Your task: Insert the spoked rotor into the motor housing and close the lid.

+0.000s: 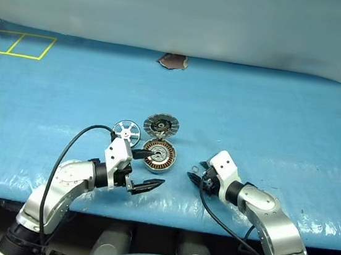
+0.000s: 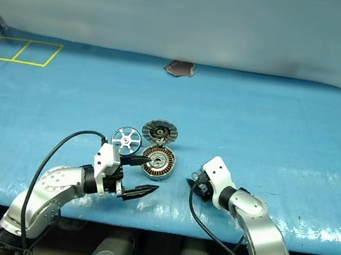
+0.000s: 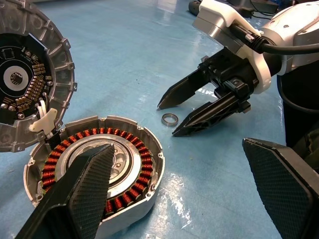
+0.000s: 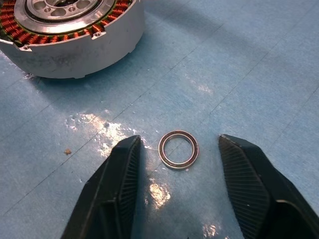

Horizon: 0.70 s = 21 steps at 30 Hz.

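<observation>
The motor housing [image 1: 159, 155], a round silver cup with copper windings, lies open on the blue table. Its lid [image 1: 161, 125] is hinged back just behind it, inner side up. The spoked rotor [image 1: 126, 131] lies flat to the housing's left. My left gripper [image 1: 158, 168] is open wide, with one finger [image 3: 84, 189] over the housing's left rim and the other [image 3: 284, 184] off to its side. My right gripper [image 4: 178, 141] is open low over the table to the housing's right. Its fingers straddle a tiny dark ring [image 4: 178, 149] without touching it.
A blue sheet covers the table [image 1: 270, 127], whose front edge runs just below both arms. Yellow taped squares [image 1: 19, 45] mark the far left corner. A brown torn patch [image 1: 173, 60] sits at the back middle. Black cables loop off both wrists.
</observation>
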Each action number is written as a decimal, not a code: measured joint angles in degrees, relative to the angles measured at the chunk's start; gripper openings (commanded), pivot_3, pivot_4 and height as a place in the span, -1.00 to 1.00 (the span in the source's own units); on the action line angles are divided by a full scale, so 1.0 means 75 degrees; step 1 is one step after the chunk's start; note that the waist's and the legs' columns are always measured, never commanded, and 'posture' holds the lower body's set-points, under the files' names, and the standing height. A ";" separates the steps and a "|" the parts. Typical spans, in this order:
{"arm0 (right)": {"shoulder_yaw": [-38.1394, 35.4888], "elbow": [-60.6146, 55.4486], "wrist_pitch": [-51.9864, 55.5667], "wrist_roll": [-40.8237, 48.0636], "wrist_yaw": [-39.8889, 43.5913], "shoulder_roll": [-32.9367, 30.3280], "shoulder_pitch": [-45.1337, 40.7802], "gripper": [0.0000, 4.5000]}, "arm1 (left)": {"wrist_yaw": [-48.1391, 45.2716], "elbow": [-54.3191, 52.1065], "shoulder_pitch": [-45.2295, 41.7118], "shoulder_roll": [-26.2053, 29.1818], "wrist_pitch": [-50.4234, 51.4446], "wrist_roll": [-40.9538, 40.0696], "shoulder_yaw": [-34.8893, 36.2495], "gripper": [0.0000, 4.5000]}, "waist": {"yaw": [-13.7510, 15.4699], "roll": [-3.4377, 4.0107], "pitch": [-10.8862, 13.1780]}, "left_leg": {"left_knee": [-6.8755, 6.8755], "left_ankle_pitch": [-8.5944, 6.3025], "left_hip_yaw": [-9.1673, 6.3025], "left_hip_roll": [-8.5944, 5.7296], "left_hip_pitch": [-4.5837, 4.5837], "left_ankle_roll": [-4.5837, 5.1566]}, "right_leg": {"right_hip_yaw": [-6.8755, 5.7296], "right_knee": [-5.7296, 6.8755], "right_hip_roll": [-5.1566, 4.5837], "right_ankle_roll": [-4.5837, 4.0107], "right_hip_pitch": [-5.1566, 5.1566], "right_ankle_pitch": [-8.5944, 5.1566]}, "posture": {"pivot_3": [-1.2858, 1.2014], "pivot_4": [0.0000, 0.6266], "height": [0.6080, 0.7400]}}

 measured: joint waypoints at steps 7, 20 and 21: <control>0.0028 -0.0044 0.0026 0.0044 -0.0062 -0.0167 0.0009 -0.17 | -0.0003 0.0003 -0.0005 0.0002 -0.0004 0.0000 0.0001 1.00 | 0.0007 0.0000 0.0000 | 0.0001 0.0000 0.0000 -0.0001 0.0000 0.0000 | 0.0000 -0.0001 -0.0001 0.0001 0.0003 0.0000 | 0.03 -0.52 1.00; 0.0076 -0.0240 0.0230 0.0115 -0.0093 -0.0424 0.0081 -0.66 | 0.0000 0.0007 0.0004 0.0011 -0.0024 0.0003 0.0042 1.00 | 0.0018 -0.0001 0.0000 | 0.0001 0.0000 -0.0002 -0.0001 0.0000 0.0001 | -0.0001 -0.0002 -0.0001 0.0001 0.0005 -0.0001 | 0.03 -0.52 1.00; 0.0080 -0.0240 0.0229 0.0122 -0.0097 -0.0424 0.0079 -0.66 | 0.0006 0.0007 0.0005 0.0011 -0.0025 0.0004 0.0043 1.00 | 0.0019 -0.0001 0.0000 | 0.0001 0.0000 -0.0002 -0.0001 0.0000 0.0001 | -0.0001 -0.0002 -0.0001 0.0001 0.0005 0.0000 | 0.03 -0.52 1.00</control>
